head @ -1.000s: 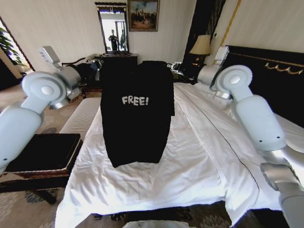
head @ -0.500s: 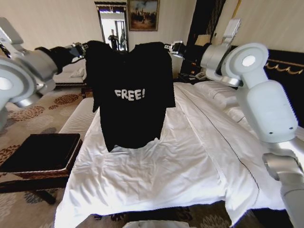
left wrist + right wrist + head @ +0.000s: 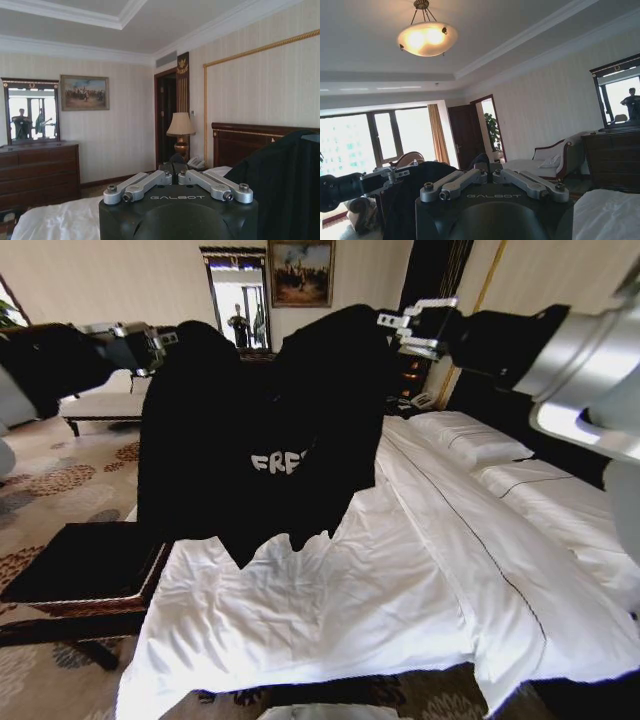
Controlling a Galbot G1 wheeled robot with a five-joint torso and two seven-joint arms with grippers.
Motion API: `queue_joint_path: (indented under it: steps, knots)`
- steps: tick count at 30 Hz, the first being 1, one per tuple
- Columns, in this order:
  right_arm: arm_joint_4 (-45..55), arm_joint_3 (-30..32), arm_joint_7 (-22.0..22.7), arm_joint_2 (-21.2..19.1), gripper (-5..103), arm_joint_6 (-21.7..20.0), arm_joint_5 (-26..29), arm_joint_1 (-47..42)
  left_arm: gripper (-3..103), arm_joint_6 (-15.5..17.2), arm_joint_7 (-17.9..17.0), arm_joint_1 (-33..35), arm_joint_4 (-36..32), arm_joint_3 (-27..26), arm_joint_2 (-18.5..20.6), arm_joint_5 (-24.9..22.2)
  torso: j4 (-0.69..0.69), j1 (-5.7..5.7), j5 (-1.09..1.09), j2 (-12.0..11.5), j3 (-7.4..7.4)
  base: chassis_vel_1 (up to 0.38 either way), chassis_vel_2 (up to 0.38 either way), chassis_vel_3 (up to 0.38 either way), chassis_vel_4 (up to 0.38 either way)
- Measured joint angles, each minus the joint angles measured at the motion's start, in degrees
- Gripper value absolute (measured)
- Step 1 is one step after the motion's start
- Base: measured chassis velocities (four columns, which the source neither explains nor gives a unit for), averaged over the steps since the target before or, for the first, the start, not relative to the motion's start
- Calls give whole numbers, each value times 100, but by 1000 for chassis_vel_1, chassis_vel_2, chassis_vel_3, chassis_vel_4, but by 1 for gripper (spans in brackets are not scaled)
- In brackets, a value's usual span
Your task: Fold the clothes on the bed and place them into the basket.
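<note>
A white-sheeted bed (image 3: 420,570) with a black headboard fills a hotel room, with a dresser mirror and painting on the far wall. Above it the black "FREE!" T-shirt (image 3: 270,440) hangs hem-down, long axis vertical, with left end effector (image 3: 165,338) and right end effector (image 3: 390,322) each clamped on a shoulder.

the shirt (image 3: 270,430) is black with white lettering. the bed (image 3: 420,570) is white, thin dark stripes along its pillows (image 3: 470,440). the basket (image 3: 85,565) is brown wicker, black on top. the carpet (image 3: 60,475) is beige with a brown floral pattern.
</note>
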Motion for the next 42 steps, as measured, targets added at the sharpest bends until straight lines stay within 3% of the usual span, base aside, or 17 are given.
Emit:
queue_joint_path:
  steps: [5, 8, 11, 12, 13, 14, 15, 16, 17, 18, 19, 21, 23, 24, 26, 35, 42]
  knots:
    - [302, 583, 108, -307, 0, -2, 364, -433, 0, 334, -394, -406, -21, 66, 240, -709, 4, -1, -2, 1, -1, 0, 0, 0, 0]
    - [321, 719, 108, -347, 0, -36, 342, -721, 0, 378, -554, -276, 5, 81, 117, -596, 1, -2, -1, 1, -1, 0, 0, 0, 0]
    - [198, 574, 116, -168, 0, -72, 24, -1037, 0, 454, -688, 202, 100, 54, -254, -27, -2, -1, 0, 1, 0, 0, 0, 0, 0]
    - [73, 322, 120, 30, 0, -88, -271, -1144, 0, 524, -736, 618, 192, 36, -567, 539, -2, 2, -1, 1, 2, 0, 0, 0, 0]
    - [73, 322, 120, 30, 0, -88, -271, -1144, 0, 524, -736, 618, 192, 36, -567, 539, -2, 2, -1, 1, 2, 0, 0, 0, 0]
    - [-151, -194, 123, 354, 0, -112, -725, -1188, 0, 605, -769, 1186, 357, 153, -1083, 1275, 0, 3, 2, -1, 2, 0, 0, 0, 0]
    - [-353, -625, 60, 623, 0, -128, -1142, -1186, 0, 644, -783, 1474, 453, 335, -1441, 1667, 1, 5, -3, -2, 4, 0, 0, 0, 0]
    - [-412, -718, 37, 685, 0, -134, -1252, -1185, 0, 659, -783, 1558, 487, 398, -1555, 1795, 1, 5, -5, -2, 5, 0, 0, 0, 0]
    - [-689, -1072, -126, 954, 0, -183, -1731, -1188, 0, 694, -778, 1792, 617, 656, -1914, 2267, 2, 6, -4, -2, 4, 0, 0, 0, 0]
    - [-689, -1072, -126, 954, 0, -183, -1731, -1188, 0, 694, -778, 1792, 617, 656, -1914, 2267, 2, 6, -4, -2, 4, 0, 0, 0, 0]
    - [-1052, -1354, -313, 1201, 0, -216, -2223, -1299, 0, 717, -712, 1902, 882, 1138, -2359, 2865, 8, 6, -5, -3, 5, 0, 0, 0, 0]
    - [-1571, -1578, -534, 1532, 0, -276, -2739, -1666, 0, 743, -608, 1784, 1531, 2092, -3115, 3620, 6, 5, -6, -3, 4, 0, 0, 0, 0]
    - [-1678, -1621, -586, 1579, 0, -273, -2857, -1738, 0, 745, -561, 1746, 1664, 2244, -3250, 3752, 5, 5, -7, -3, 4, 0, 0, 0, 0]
    - [-1977, -1731, -736, 1717, 0, -255, -3218, -1912, 0, 745, -440, 1631, 2066, 2611, -3618, 4129, -3, 5, -4, -2, 3, 0, 0, 0, 0]
    - [-2606, -1922, -864, 2097, 0, -156, -3748, -2053, 0, 754, -191, 1420, 2775, 3111, -4177, 4710, -7, 5, 1, -3, 4, 0, 0, 0, 0]
    - [-4025, -2258, -988, 2799, 0, 96, -4527, -1677, 0, 757, 278, 1096, 4130, 3448, -4617, 5576, 5, 3, -3, -2, 2, 0, 0, 0, 0]
    - [-5037, -2484, -1235, 3146, 0, 388, -5045, -1225, 0, 701, 510, 758, 5101, 3720, -5110, 6015, 1, 1, -1, -2, 1, 0, 0, 0, 0]
